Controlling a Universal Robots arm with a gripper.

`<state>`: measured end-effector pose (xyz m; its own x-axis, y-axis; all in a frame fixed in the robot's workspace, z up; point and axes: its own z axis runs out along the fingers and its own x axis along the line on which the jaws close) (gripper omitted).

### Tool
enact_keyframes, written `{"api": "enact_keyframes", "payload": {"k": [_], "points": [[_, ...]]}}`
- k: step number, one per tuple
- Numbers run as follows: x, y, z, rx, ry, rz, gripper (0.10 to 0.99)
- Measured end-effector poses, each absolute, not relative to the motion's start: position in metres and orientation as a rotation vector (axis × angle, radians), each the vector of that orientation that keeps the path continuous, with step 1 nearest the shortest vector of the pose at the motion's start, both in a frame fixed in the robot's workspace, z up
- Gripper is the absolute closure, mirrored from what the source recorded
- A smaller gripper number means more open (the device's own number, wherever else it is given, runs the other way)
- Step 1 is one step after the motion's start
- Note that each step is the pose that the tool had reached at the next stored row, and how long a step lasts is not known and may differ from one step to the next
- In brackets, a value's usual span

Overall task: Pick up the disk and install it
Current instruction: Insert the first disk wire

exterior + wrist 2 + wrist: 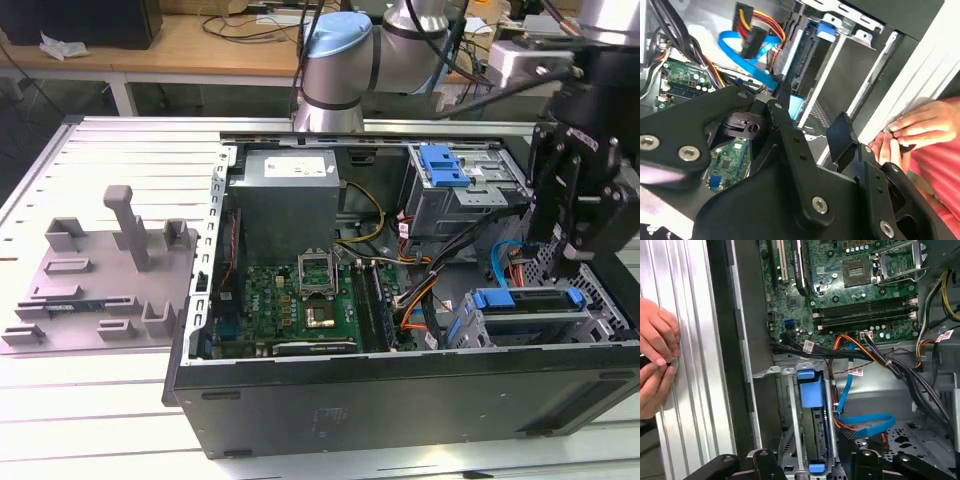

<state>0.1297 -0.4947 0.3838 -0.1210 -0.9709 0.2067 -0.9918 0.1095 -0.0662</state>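
The disk is sitting in the drive cage at the 4 o'clock corner of the open computer case in the exterior view. Its blue rails are framing the dark body, and its long axis is running from 9 to 3 o'clock. It is looking seated rather than loose, so I judge the installing to be largely done.

The gripper is hanging just above the disk, toward 1 o'clock from it, with nothing lying between them. Its jaws are standing apart and gripping nothing. In the second wrist view a fingertip is showing a clear gap to its partner.

Room around the disk is tight:
- **12 o'clock:** a blue data cable is looping close to the jaws.
- **9 o'clock:** an orange and black wire bundle is crowding in.
- **3 and 6 o'clock:** the case walls are closing off both sides.

The free way is straight up out of the cage.

A person's hands are resting on the ribbed worktop just outside the case wall, near the cage.
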Motion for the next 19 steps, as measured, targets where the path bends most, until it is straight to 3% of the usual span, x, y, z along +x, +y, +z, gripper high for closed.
{"api": "enact_keyframes", "payload": {"k": [3,5,7,10,19], "points": [[0.13,-0.479,0.384,1.997,-2.245,0.301,0.537],[0.13,-0.466,0.384,1.994,-2.242,0.308,0.675],[0.132,-0.443,0.384,1.992,-2.239,0.312,0.675],[0.141,-0.432,0.383,1.986,-2.23,0.318,0.675],[0.157,-0.422,0.373,1.944,-2.181,0.368,0.675]]}}
